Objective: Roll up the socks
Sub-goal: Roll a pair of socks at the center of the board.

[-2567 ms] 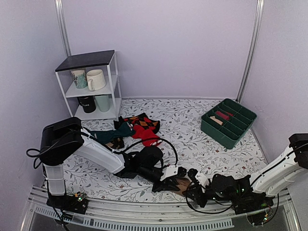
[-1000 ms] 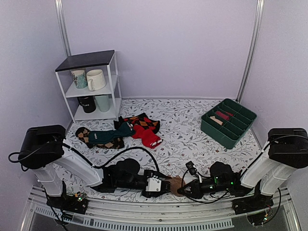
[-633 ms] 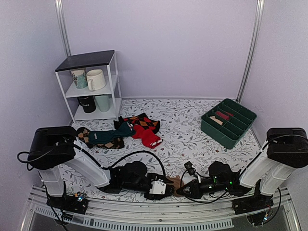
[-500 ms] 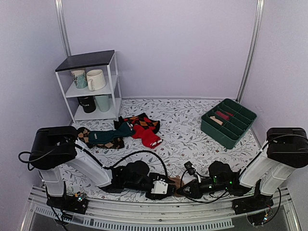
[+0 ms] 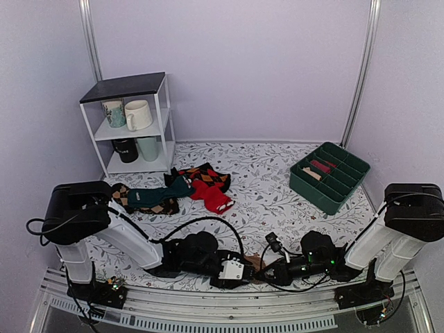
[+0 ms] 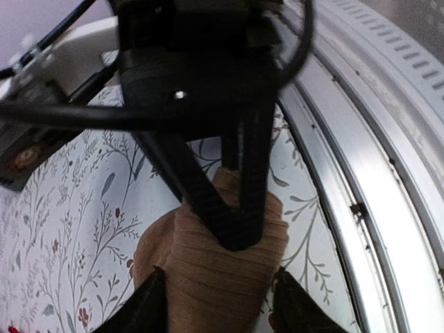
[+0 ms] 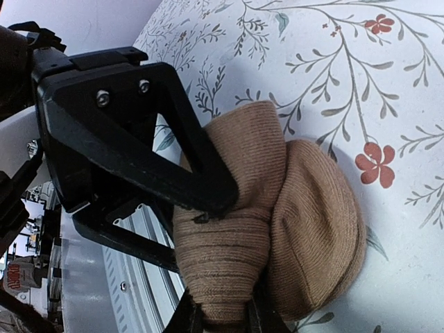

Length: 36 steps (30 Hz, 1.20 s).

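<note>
Obs., near edge of the floral-printed white surface (image 5: 277, 208): the pair of tan-brown ribbed knitted socks (image 7: 305, 222) lay bunched into a short, fat roll. It sat just inside the silver metal rail (image 6: 388, 173) along the front. The two arm tips met nose to nose over it.

Left arm (image 5: 132, 239): stretched low along the surface, reaching rightward. The left jaws straddled the roll. One black finger (image 7: 208, 173) lay across the top fold and pressed a groove into it, the other sat beneath, and knit filled the gap between them. Recorded as opening, about half spread.

Right arm (image 5: 374, 239): also low, reaching leftward. The right jaws were clenched narrow on a fold of the same roll. Seen from the left wrist, its two black fingers (image 6: 251, 180) converged to a V with the knit pinched at the tip.

Could not tell whether the roll was lifted off the surface at all.

Elsewhere: a red sock (image 5: 214, 198), a dark teal sock (image 5: 156, 196) and a red-and-black argyle sock (image 5: 208, 175) lay heaped further back toward the left, well apart from the roll. A white two-tier wire shelf (image 5: 125, 87) stood in the back left corner and held mugs, with a cream mug (image 5: 138, 114) on the middle tier. A dark green divided plastic tray (image 5: 322, 195) sat at the right with small items in some compartments.
</note>
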### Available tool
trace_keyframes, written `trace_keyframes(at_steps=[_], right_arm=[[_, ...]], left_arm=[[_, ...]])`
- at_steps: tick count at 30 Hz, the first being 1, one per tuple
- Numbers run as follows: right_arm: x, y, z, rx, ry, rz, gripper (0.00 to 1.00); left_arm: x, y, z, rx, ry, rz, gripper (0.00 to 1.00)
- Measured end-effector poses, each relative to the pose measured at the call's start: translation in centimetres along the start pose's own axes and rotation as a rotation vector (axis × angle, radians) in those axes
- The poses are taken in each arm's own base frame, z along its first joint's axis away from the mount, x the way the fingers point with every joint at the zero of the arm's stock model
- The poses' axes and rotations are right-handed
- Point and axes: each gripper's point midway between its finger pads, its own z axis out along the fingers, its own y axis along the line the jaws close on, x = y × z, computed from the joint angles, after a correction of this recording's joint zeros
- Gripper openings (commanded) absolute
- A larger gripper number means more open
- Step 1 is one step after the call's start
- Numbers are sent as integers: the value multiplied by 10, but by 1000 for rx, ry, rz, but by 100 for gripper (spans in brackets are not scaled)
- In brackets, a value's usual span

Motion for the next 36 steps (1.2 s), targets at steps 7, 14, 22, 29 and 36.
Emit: trace_keyframes(at_steps=[7, 14, 22, 29, 36], right_arm=[[0, 2, 2, -6, 9, -15, 10], [-2, 5, 9, -15, 36, -46, 10], [-2, 8, 14, -32, 72, -76, 10], [-2, 10, 17, -43, 87, -93, 10], [-2, 10, 17, -47, 93, -99, 10]], left_arm=[[5, -8, -16, 4, 8, -8, 98], [2, -1, -38, -33, 6, -4, 94], [13, -2, -43, 30, 41, -73, 65], [23, -7, -33, 101, 69, -113, 61], [21, -4, -30, 116, 69, -141, 29]])
